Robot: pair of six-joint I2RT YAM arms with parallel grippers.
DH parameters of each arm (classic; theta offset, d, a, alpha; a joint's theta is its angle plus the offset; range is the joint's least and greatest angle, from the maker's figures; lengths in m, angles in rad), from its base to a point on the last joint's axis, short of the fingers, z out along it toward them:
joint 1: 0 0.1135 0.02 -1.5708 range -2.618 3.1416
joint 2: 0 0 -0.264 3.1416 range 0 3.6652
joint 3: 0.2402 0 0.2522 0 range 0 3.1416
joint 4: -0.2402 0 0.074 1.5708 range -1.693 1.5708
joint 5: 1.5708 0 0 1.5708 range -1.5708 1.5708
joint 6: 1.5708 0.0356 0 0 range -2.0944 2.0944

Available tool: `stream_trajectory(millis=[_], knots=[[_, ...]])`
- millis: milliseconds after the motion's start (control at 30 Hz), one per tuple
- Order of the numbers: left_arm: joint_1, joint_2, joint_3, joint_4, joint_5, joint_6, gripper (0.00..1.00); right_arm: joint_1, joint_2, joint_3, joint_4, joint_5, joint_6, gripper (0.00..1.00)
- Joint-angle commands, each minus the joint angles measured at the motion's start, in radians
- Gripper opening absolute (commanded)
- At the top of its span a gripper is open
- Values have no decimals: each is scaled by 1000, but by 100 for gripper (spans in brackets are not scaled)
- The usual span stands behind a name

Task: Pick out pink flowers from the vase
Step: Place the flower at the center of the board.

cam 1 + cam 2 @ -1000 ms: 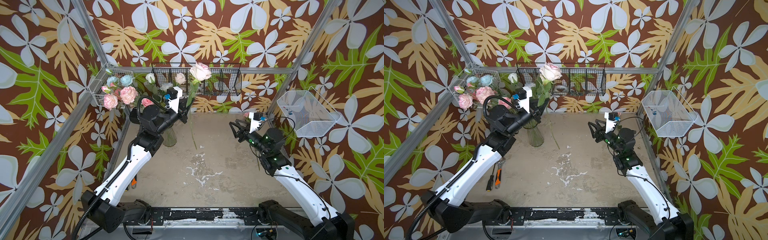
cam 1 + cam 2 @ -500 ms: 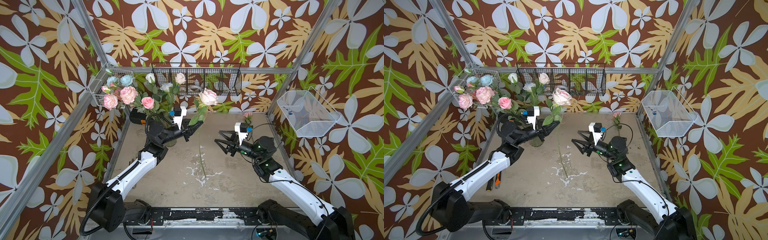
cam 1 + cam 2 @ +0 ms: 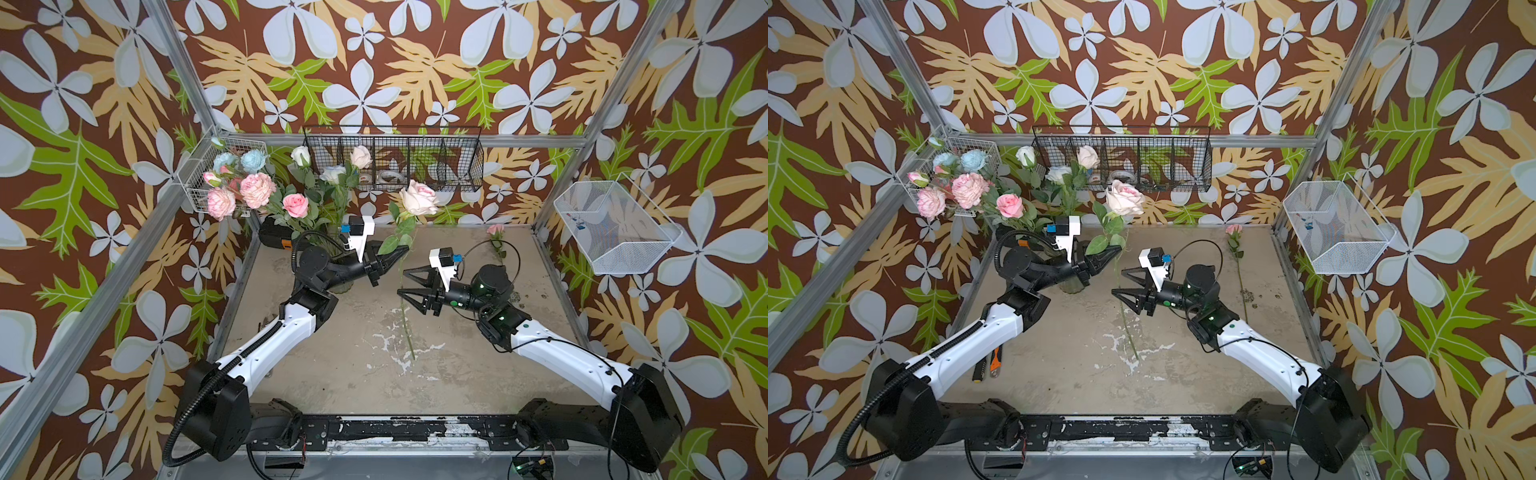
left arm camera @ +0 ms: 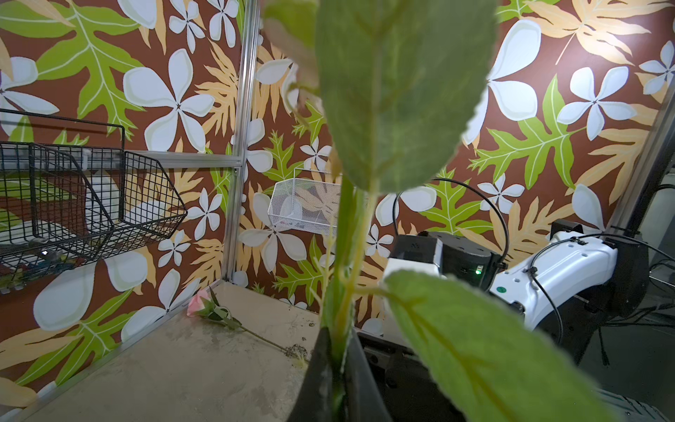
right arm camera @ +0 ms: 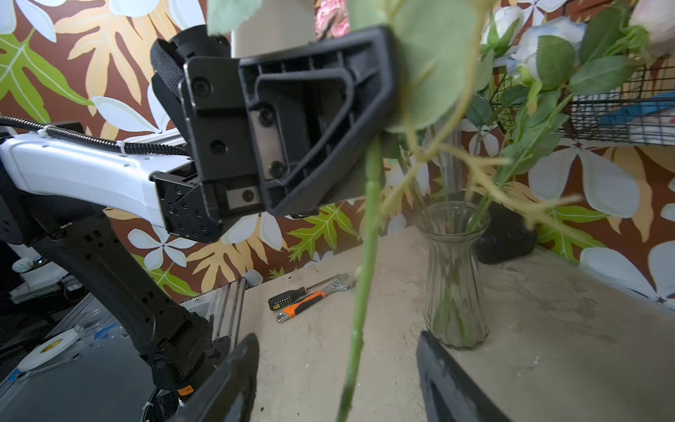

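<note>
Done: one pink flower (image 3: 495,230) on table (image 3: 332,374) | In hand: pale pink rose (image 3: 419,198) out of vase (image 5: 454,277), stem clamped in left gripper (image 3: 401,252); right gripper (image 3: 402,281) spread around stem | To do: a pink head (image 3: 257,190) in vase

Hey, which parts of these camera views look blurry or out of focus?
Left wrist view: leaves of the held pink rose crowd the lens and look soft; the wallpaper behind is sharp. Right wrist view: its stem is blurred, the vase crisp. Both top views: evenly lit, sharp, no obvious glare.

Stem (image 5: 368,237) bars mid gap, vase (image 5: 454,277) crowds back-left; table (image 3: 353,374) front open
</note>
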Motion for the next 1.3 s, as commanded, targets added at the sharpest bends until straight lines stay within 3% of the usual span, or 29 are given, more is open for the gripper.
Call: stream_trajectory(millis=[0,167,367,567,600,667,700,733,767,900,1067,1267], knots=[[-3,0,1,44,3,-4,0,11,18,14,53,19,-4,65],[-7,-6,1,44,1,-1,0,13,53,43,47,49,2,47],[-10,-20,-8,44,-13,6,0,13,78,76,30,69,11,15],[-9,-32,-16,43,-44,21,0,13,64,81,-11,101,0,0],[-10,-33,-16,44,-51,22,4,12,61,84,-26,111,-1,0],[-9,-39,-24,53,-72,26,32,12,53,93,-59,137,-5,0],[-9,-44,-29,56,-87,32,58,13,51,98,-78,169,-6,0],[-9,-52,-37,54,-116,34,93,13,46,109,-110,198,-11,0],[-8,-63,-48,61,-146,36,100,12,44,122,-143,224,-19,0],[-6,-133,-110,49,-251,78,100,-10,17,140,-238,320,-44,0],[-6,-272,-260,11,-464,111,100,-145,9,160,-405,427,-8,0],[-7,-351,-377,-2,-494,95,100,-370,186,333,-803,701,-31,0]])
